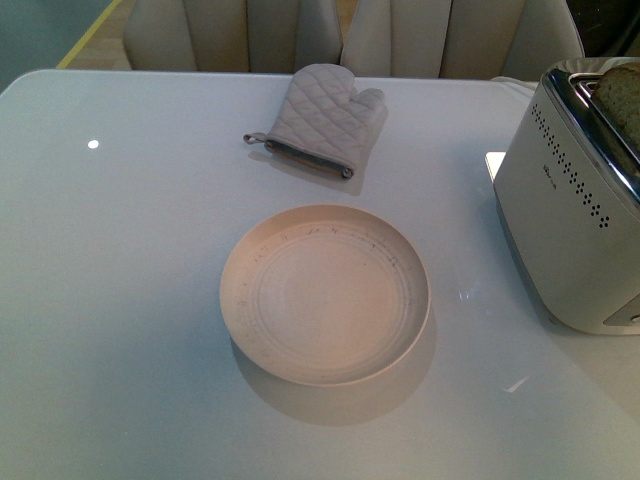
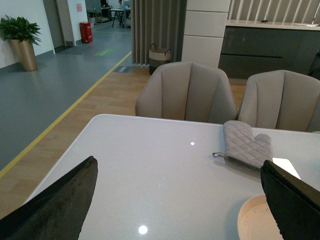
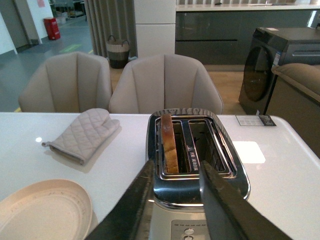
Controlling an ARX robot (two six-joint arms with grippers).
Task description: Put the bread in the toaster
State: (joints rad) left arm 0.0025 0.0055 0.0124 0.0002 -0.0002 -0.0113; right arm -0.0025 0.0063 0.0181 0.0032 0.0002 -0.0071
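From where I'm driving, the right claw (image 3: 172,192) is slightly open with nothing between its fingers, hanging back from the near end of the toaster (image 3: 197,165). In the right wrist view one finger sits to each side of the near end of the slot that holds the bread (image 3: 170,142), but the slice is well past the fingertips, with a gap showing. The bread stands on edge in one of the two slots, crust up, with its top poking above the chrome. The other slot looks empty.

The left claw (image 2: 180,200) is wide open, holding nothing and hovering over the bench (image 2: 150,165) well away from the toaster, with just the rim of the plate (image 2: 252,220) at the corner of its view.

Front view backs this up: the plate (image 1: 325,295) sits bare in the middle of the bench (image 1: 120,300), and the bread (image 1: 620,95) peeks out of the toaster (image 1: 575,230) off at the right edge. An oven mitt (image 1: 320,120) lies beyond the plate, untouched.

So I'd call the job basically done: slice in the slot, plate cleared. The right arm is already backed off. Can't tell if the slice is fully seated, or whether the lever is down.
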